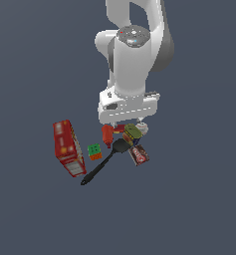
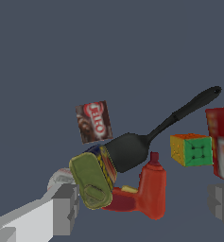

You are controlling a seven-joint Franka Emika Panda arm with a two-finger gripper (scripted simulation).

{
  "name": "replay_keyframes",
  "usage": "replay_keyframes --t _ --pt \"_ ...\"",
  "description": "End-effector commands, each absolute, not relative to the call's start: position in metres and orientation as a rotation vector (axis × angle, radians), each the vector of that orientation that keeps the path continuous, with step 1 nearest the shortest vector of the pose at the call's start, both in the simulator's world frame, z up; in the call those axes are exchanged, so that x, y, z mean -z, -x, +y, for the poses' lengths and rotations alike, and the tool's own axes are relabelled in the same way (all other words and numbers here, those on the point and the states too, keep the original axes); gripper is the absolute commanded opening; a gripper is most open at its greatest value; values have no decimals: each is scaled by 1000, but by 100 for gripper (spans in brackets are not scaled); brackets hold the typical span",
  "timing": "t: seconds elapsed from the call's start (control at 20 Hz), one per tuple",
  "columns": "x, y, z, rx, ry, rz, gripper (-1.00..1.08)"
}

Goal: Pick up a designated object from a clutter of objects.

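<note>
Dark floor lies open around clutter; gripper (image 2: 144, 208) seemingly spread beside can (image 2: 92, 178).

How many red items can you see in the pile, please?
3: the tall red box at the exterior view's left, the red bottle lying beside the can, and the dark red packet beyond the spatula. Others may hide under the arm.
</note>
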State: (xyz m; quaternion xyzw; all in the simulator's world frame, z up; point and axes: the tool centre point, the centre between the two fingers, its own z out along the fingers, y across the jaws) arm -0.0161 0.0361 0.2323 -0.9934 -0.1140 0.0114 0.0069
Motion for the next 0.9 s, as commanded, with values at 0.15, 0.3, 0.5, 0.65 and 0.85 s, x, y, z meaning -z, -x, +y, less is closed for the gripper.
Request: replay_keyframes --t 0.15,0.3,0.5,0.65,0.85 --pt "-187 36 50 -24 3082 -579 100" --pt "-165 49 57 -18 3061 -696 100" --pt "-143 64 64 -10 3031 -823 100" --pt "-131 74 68 -6 3011 -896 100" --pt "-120 83 71 -2 2991 -963 100"
